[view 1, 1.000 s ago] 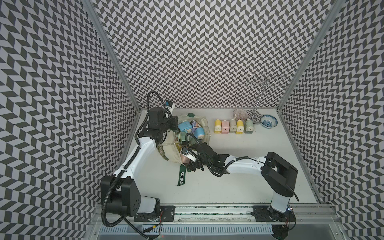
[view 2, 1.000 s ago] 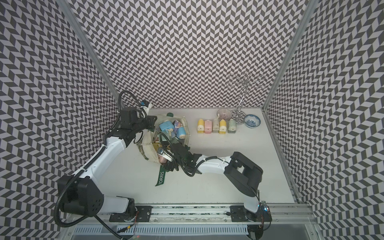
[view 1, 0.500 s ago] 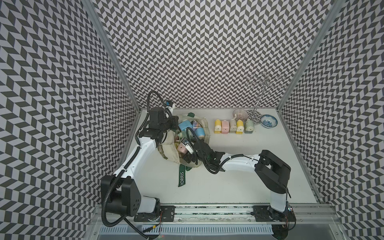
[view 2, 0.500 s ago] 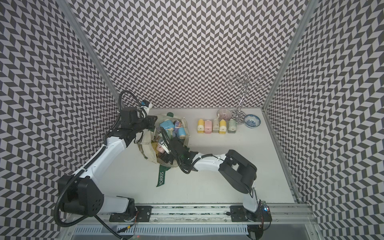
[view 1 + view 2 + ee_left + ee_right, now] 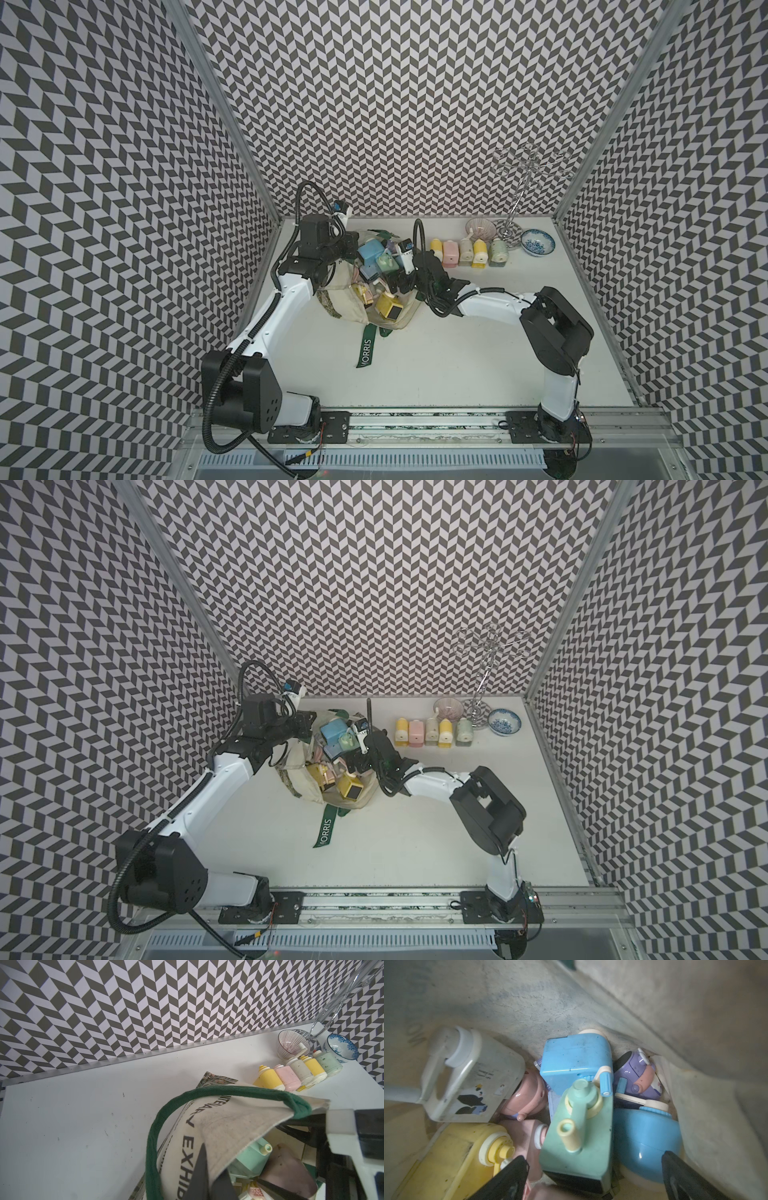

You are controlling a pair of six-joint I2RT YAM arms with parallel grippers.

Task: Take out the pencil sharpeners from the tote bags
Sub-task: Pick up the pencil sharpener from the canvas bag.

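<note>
Right gripper [image 5: 593, 1156]: jaws stood wide apart inside the tote bag [image 5: 345, 299], one on each side of the green sharpener [image 5: 577, 1132]; whether they touched it could not be told.
Left gripper [image 5: 209, 1180]: closed tight, pinching the bag's cream canvas rim.
Neighbours of the green sharpener: blue sharpener [image 5: 575, 1064] touching it; round blue sharpener [image 5: 645, 1136], purple sharpener [image 5: 635, 1074], yellow sharpener [image 5: 452, 1157] and white penguin-print sharpener [image 5: 473, 1078] packed around.
Bag position: lay near the far left corner of the worktop [image 5: 457, 353], mouth open, sharpeners heaped inside in both top views.
Strap [image 5: 365, 347]: dark green, lettered MORRIS, trailed toward the front edge.
Row of five sharpeners [image 5: 467, 253]: stood along the far edge, apart from the bag.
Far right corner: two bowls [image 5: 538, 243], wire stand [image 5: 515, 224].
</note>
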